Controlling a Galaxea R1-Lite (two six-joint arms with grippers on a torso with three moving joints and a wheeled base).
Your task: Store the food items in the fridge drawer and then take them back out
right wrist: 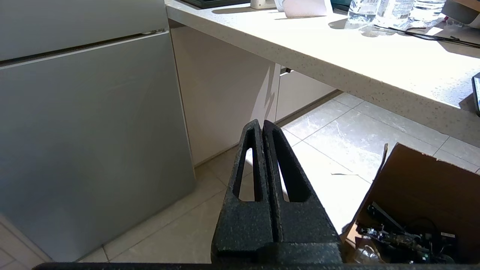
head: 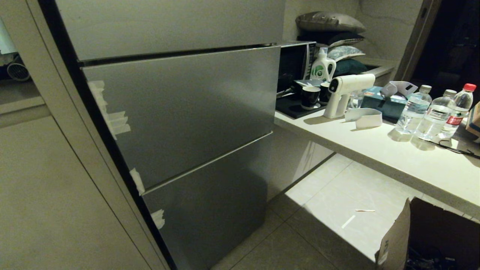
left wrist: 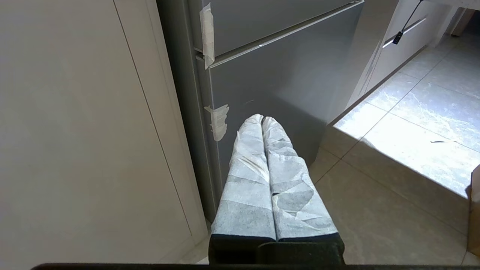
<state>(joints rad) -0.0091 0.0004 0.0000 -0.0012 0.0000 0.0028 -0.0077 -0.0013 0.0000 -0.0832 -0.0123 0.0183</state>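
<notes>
The grey fridge fronts (head: 180,112) are all sitting flush and closed, so the fridge drawer is hiding behind them and neither its place nor its long axis can be told. The left gripper (left wrist: 262,119), wrapped in white tape, is hanging clenched and empty before the lowest front, near a tape scrap (left wrist: 217,122). The right gripper (right wrist: 261,123) is hanging clenched and empty between the fridge and a cardboard box (right wrist: 416,187). Only the head view is showing the counter's (head: 375,146) water bottles (head: 431,112) whole, and neither arm.
</notes>
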